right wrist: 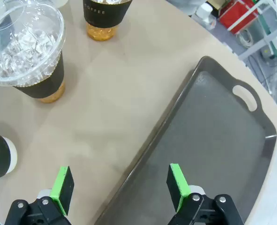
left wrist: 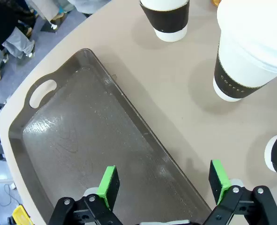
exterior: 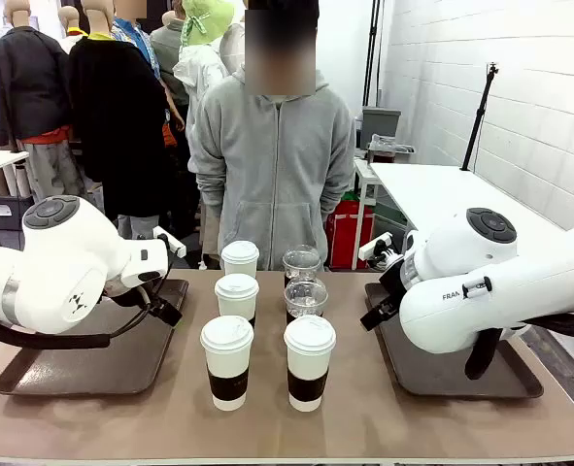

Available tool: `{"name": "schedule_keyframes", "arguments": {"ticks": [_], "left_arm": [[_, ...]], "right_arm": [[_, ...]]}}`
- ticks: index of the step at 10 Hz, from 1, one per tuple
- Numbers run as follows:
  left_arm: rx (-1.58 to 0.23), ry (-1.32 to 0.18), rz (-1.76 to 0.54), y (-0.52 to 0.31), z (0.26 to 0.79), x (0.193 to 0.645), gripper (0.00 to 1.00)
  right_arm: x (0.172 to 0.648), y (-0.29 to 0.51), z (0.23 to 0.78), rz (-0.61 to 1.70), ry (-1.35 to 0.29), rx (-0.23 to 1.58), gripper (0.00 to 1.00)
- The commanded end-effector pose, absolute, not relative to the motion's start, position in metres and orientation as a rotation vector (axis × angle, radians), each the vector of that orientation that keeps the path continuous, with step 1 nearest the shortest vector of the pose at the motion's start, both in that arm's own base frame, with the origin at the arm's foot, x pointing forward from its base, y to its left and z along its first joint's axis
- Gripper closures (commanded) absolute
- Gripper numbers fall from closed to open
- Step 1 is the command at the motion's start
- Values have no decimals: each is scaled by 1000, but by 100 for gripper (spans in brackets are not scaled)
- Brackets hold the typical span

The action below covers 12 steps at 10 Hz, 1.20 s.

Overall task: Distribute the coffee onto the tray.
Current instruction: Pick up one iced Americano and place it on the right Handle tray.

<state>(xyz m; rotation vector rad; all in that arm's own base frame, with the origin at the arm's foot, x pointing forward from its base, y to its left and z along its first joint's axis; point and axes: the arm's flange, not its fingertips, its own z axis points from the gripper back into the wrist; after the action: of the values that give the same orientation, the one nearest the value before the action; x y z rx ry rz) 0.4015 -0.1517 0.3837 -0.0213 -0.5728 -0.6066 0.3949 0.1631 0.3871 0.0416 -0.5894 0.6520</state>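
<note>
Left gripper (left wrist: pixel 164 182): jaws stand wide apart, nothing between the green pads. It hangs over the inner rim of the left tray (left wrist: pixel 77 140), which is bare.

Right gripper (right wrist: pixel 120 182): jaws likewise wide apart and empty, poised over the inner rim of the right tray (right wrist: pixel 218 126), also bare.

Location of the coffee: all six cups stand on the table (exterior: pixel 384 417) between the two trays, none on either tray. They form two rows running away from the robot toward the person (exterior: pixel 272 165) at the far side.

Governing relation: from each gripper the cups lie inward, across the tray rim, toward the table's middle. Every cup is upright, long axis vertical. The row nearer the left arm is three paper cups (exterior: pixel 227 361). The row nearer the right arm is one paper cup (exterior: pixel 309 361) at the front and two clear cups (exterior: pixel 306 296) behind it. Judgement: each arm is best placed for its own row, front cup first.

Condition of goods: the paper cups are tall, white, with white lids and dark brown sleeves. The clear cups carry dome lids, dark sleeves, brown liquid below the sleeve, and what looks like ice under the dome. All lids are seated; no spill is seen.
</note>
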Motion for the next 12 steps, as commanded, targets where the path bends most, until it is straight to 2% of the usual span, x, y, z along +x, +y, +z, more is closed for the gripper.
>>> {"name": "schedule_keyframes", "arguments": {"ticks": [1,12], "left_arm": [[-17,-572,-607,-150,387,401,0],[-22,-566,-595,-148,386,401,0]], "right_arm": [[395,162,388,651,-591,40,0],[399,165,388,640,-601,53,0]]}}
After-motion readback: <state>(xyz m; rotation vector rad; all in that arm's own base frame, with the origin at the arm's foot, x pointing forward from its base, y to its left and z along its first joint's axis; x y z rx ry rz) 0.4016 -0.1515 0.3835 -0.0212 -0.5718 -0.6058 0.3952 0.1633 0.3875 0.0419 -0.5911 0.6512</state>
